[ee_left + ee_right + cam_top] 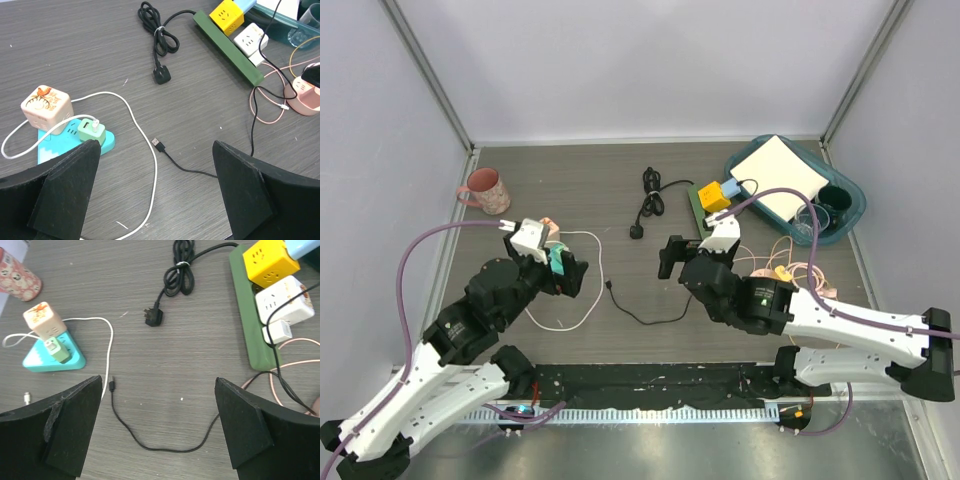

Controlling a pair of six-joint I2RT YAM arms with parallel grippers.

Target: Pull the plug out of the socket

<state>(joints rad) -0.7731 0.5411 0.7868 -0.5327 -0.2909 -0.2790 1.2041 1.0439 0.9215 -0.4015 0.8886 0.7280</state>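
A teal triangular socket (106,143) lies on the table with a light green plug (91,131) and a beige cube adapter (47,107) plugged into it; a white cable (145,150) loops from the green plug. My left gripper (155,165) is open and empty, just right of the socket. My right gripper (160,390) is open and empty above a loose black USB cable (165,447). In the right wrist view the socket (75,360) is at the left. In the top view the left gripper (570,272) partly hides the socket (557,262).
A green power strip (247,325) holds a yellow cube (267,262) and a white adapter (282,300). Its coiled black cord (650,195) lies unplugged. A pink mug (488,190) stands far left, a blue tray (850,195) far right, pink cables (790,265) by the right arm.
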